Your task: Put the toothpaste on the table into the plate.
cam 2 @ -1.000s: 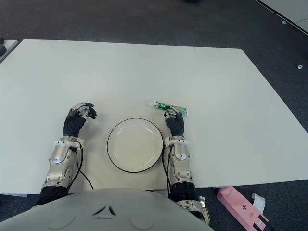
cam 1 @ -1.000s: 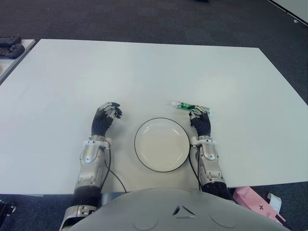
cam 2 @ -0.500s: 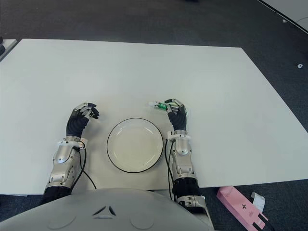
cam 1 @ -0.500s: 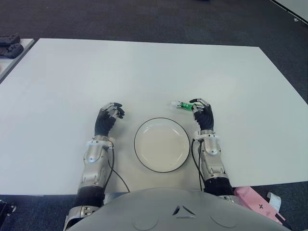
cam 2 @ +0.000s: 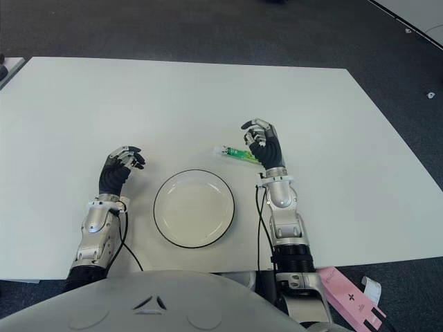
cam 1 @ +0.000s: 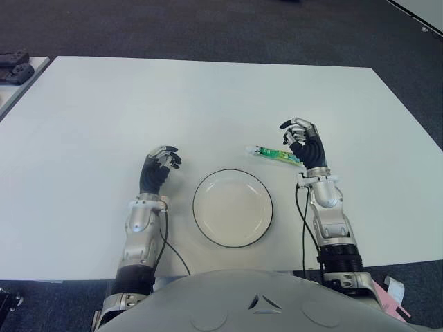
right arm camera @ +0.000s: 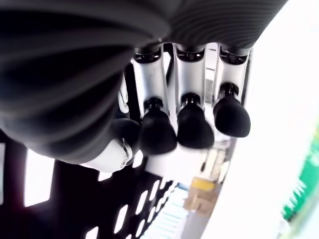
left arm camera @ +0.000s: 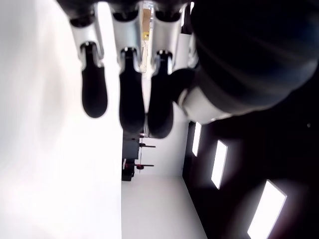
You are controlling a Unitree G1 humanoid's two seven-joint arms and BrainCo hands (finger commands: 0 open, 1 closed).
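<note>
Right robot hand (cam 1: 304, 143) is lifting off the toothpaste (cam 1: 273, 153), fingers curled around nothing, tube lying right of center, above the plate (cam 1: 232, 207); grasp missed.

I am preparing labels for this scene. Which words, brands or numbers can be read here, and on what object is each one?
Toothpaste tube: green and white printing, too small to read.
Pink box on the floor: a dark mark, not legible.
Plate, table: no text.
</note>
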